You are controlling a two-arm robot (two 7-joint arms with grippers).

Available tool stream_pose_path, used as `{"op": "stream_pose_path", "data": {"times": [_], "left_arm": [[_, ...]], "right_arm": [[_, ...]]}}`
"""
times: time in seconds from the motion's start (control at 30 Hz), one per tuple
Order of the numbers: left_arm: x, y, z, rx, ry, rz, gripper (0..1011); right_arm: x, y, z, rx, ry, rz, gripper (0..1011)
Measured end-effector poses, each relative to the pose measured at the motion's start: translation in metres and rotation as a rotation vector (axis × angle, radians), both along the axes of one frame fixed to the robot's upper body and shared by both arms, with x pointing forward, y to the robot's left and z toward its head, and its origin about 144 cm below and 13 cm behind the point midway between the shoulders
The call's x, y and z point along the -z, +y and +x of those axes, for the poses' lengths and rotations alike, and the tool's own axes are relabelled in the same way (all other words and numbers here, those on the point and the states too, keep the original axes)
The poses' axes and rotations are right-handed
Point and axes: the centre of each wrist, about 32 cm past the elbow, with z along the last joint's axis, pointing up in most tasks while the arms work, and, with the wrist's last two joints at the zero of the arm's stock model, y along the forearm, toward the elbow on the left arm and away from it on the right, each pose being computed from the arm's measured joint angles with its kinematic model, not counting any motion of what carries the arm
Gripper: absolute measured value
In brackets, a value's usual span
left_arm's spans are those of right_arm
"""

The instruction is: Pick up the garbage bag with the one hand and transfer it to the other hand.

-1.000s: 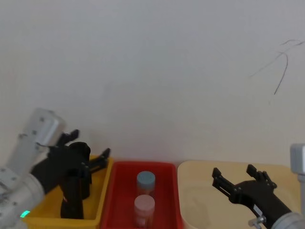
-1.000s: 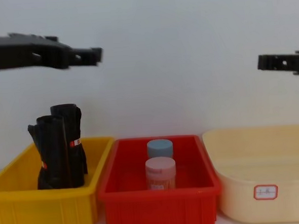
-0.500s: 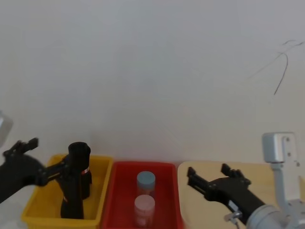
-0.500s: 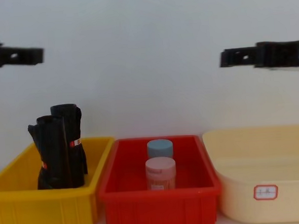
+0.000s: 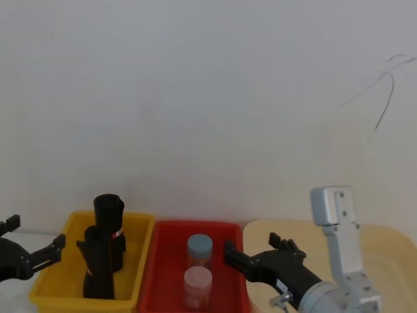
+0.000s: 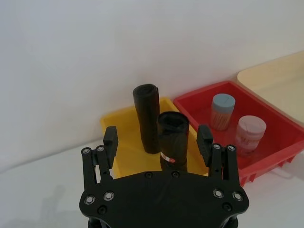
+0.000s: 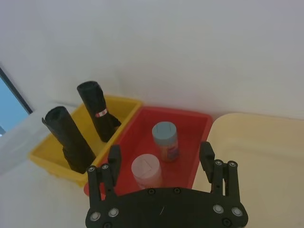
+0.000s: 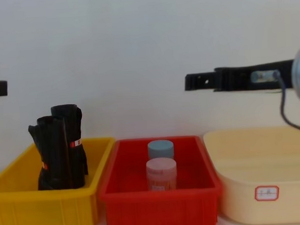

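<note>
garbage bag [image 5: 98, 270]: upright in yellow bin [image 5: 142, 261], apart from left gripper [image 6: 157, 137]
left gripper: fingers spread, empty
right gripper [image 7: 160, 152]: fingers spread, empty

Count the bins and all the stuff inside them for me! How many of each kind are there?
Black bag rolls: 2
Jars: 2
Bins: 3
Total: 7
</note>
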Motion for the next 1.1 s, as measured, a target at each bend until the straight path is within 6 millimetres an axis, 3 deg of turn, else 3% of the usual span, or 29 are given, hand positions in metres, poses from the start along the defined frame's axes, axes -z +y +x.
{"op": "stream_pose_path", "data": {"times": [0.4,0.83,1.1], "left_arm": [[0.025,0.000,0.013,0.023,-0.043,0.011,1001],[0.048,-0.014,0.047,0.056,-0.065,-0.004,1001],[0.052,-0.023,0.068,0.067,-0.064,-0.016,1001]], "right_arm": [[0.009,0.018,0.011,-0.009,0.005,-0.088,1002],[0.018,0.032,0.025,-0.009,0.015,-0.184,1002],[0.021,0.037,0.034,-0.010,0.034,-0.211,1001]]}}
